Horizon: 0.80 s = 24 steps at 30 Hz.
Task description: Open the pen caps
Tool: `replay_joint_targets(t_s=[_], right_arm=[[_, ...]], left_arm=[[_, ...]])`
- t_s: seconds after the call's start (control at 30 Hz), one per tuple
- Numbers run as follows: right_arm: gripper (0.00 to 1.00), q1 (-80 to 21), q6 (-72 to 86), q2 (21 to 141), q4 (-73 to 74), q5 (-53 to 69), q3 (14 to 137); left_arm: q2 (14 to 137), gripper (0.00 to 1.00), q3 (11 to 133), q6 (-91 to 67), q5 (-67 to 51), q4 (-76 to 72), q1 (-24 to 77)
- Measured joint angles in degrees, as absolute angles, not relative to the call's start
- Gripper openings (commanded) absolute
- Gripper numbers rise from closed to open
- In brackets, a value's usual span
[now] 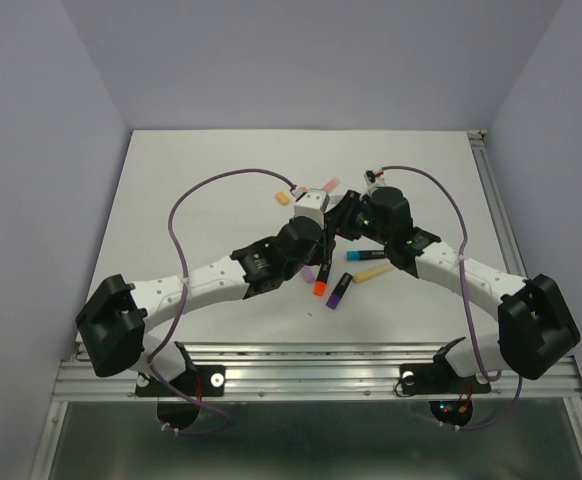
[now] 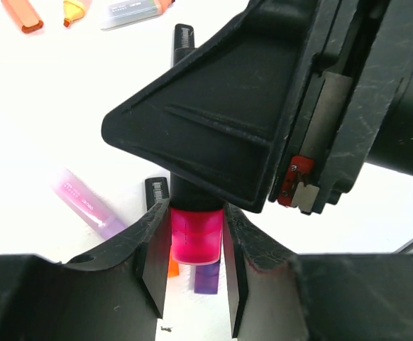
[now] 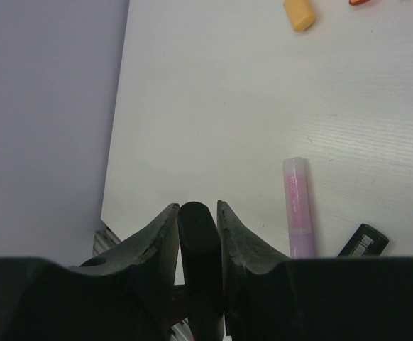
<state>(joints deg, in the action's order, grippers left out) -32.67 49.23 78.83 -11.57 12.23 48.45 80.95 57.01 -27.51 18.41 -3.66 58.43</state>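
My left gripper is shut on the pink cap of a black-barrelled pen, held above the table. My right gripper is shut on that pen's black barrel. The two grippers meet nose to nose at mid-table, left gripper and right gripper. In the left wrist view the cap sits against the barrel with no gap showing. The right gripper's body hides most of the barrel there.
Below the grippers lie black pens with an orange end, a purple end and a blue end, and a yellow pen. A lilac pen lies near. An orange cap and a peach pen lie farther back.
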Motion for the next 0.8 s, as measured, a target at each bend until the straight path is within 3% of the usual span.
replay_joint_targets(t_s=[0.23,0.8], right_arm=[[0.01,-33.2,48.3,78.8,-9.8,11.4,48.4],[0.01,-34.9,46.9,78.6,-2.3,3.9,50.4]], left_arm=[[80.9,0.00,57.3,-27.5,18.2,-4.0,58.4],[78.6,0.00,48.7,-29.4,16.7,-13.5,59.5]])
